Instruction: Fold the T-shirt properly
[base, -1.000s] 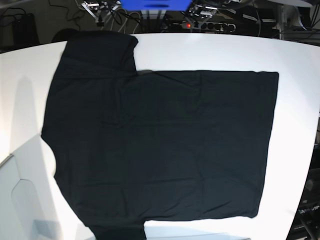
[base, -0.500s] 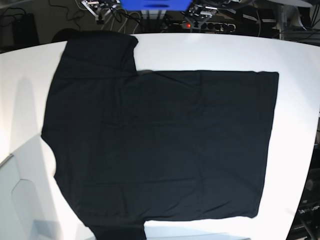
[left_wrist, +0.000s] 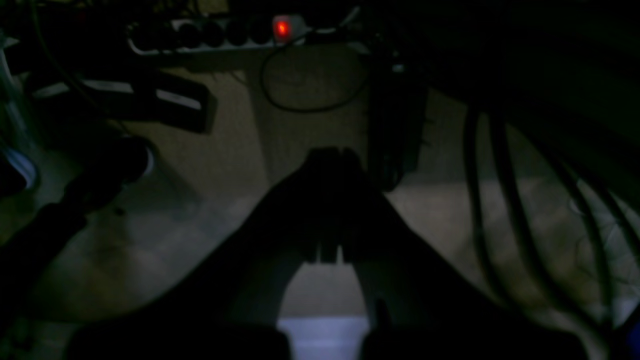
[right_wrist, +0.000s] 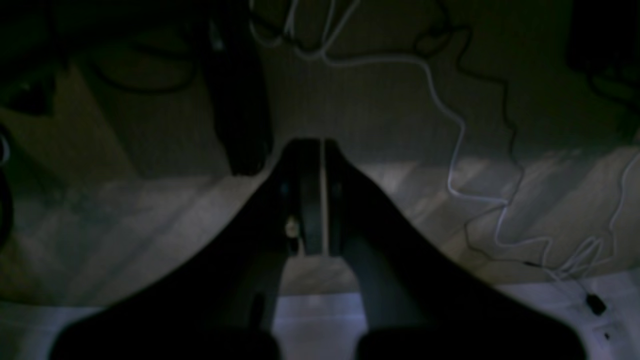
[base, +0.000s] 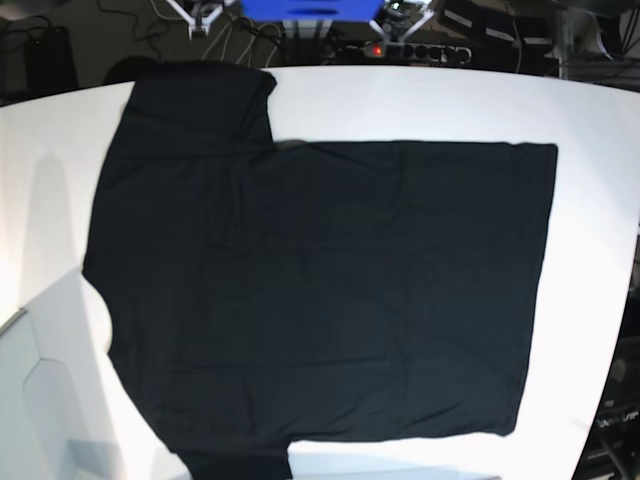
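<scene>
T-shirt (base: 320, 290) lies flat, unfolded on white table (base: 420, 105), plain side up. My left gripper (left_wrist: 327, 160) and right gripper (right_wrist: 312, 150) both pinched together, empty, off-table. Folding not begun; next I'd likely open, reach a sleeve edge.

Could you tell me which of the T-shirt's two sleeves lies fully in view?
The far sleeve on the T-shirt; the near sleeve is cut off by the picture's bottom edge.

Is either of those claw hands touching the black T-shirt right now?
Apart. The base view shows the T-shirt lying flat on the table with no arm over it; the left gripper and right gripper, both shut, hang over floor and cables.
</scene>
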